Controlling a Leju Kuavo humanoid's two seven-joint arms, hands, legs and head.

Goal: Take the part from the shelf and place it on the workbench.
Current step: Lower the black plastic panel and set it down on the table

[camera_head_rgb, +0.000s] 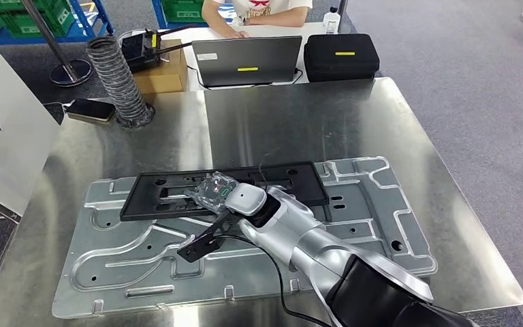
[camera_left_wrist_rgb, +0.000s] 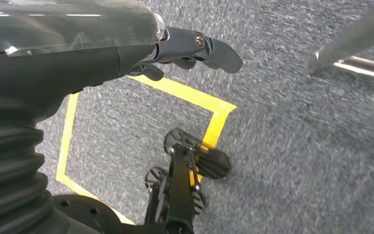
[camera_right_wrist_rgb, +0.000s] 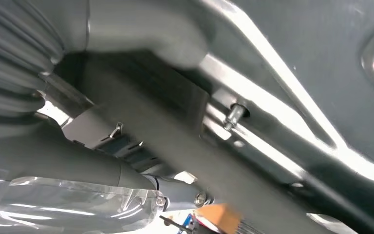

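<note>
The part is a long black rectangular frame [camera_head_rgb: 177, 192] tilted over a silver stamped metal panel [camera_head_rgb: 381, 225] on the steel workbench [camera_head_rgb: 299, 116]. My right hand [camera_head_rgb: 214, 191], wrapped in clear plastic, sits at the frame's near edge around its middle. In the right wrist view a dark bar of the frame [camera_right_wrist_rgb: 175, 126] runs between the thick grey thumb [camera_right_wrist_rgb: 141, 29] and the fingers [camera_right_wrist_rgb: 126, 178], but the hand is open and does not grip it. My left hand [camera_left_wrist_rgb: 190, 48] hangs over the carpeted floor with its fingers apart and nothing in it.
Beyond the workbench stand a laptop [camera_head_rgb: 246, 61], a black case [camera_head_rgb: 341, 56], a cardboard box [camera_head_rgb: 162, 71] and a grey corrugated hose [camera_head_rgb: 119, 82]. A person [camera_head_rgb: 255, 10] sits behind the laptop. A white cabinet [camera_head_rgb: 3, 122] stands at the left. Yellow tape [camera_left_wrist_rgb: 209, 105] marks the floor.
</note>
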